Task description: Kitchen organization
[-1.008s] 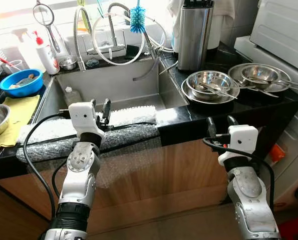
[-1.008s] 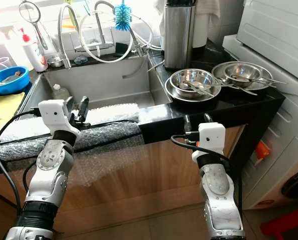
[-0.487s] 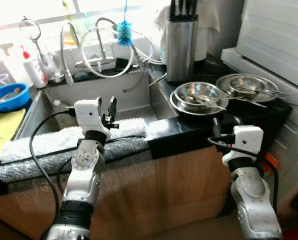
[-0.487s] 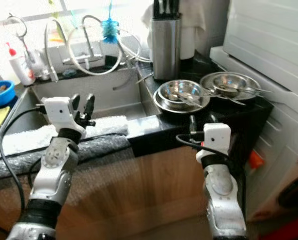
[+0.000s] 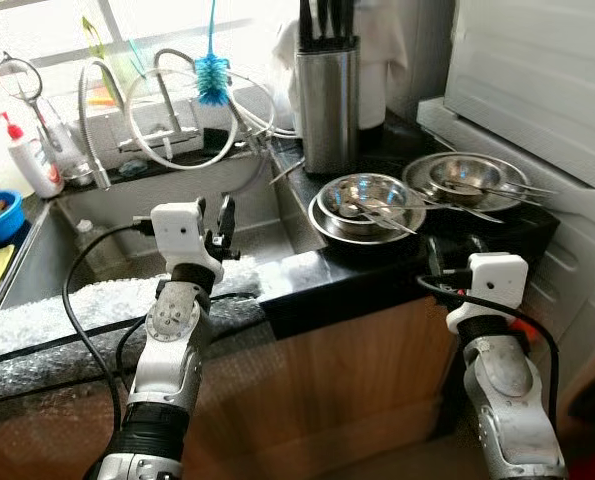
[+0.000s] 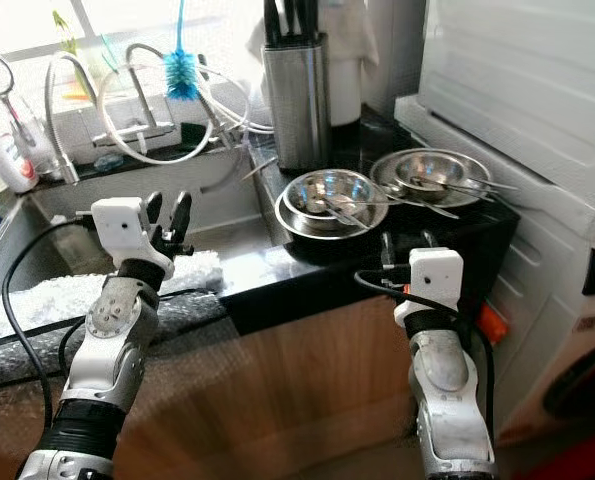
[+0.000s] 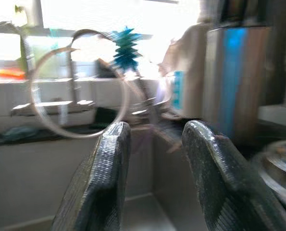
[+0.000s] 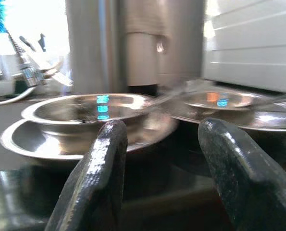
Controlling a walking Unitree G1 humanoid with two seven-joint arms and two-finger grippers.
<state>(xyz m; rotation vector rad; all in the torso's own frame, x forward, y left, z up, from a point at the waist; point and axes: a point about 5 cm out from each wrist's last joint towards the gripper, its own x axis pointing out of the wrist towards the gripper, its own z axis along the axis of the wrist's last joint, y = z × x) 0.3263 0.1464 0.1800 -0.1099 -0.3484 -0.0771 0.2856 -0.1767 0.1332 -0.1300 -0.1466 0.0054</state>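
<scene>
Left gripper point(image 5: 217, 216), fingers spread and empty, hovers over the sink's point(image 5: 107, 215) front edge. Two stacks of steel bowls point(image 5: 365, 200) sit on the black counter point(image 5: 377, 265). Right gripper point(image 5: 455, 250), fingers likewise spread, faces them.

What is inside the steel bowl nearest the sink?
Spoons or similar utensils lie across the steel bowl, which sits in a wider steel dish. Anything beneath them is hidden.

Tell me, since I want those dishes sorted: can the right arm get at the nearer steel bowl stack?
Probably yes. The right end effector is open, low at the counter edge, facing the bowl stack with nothing between.
</scene>
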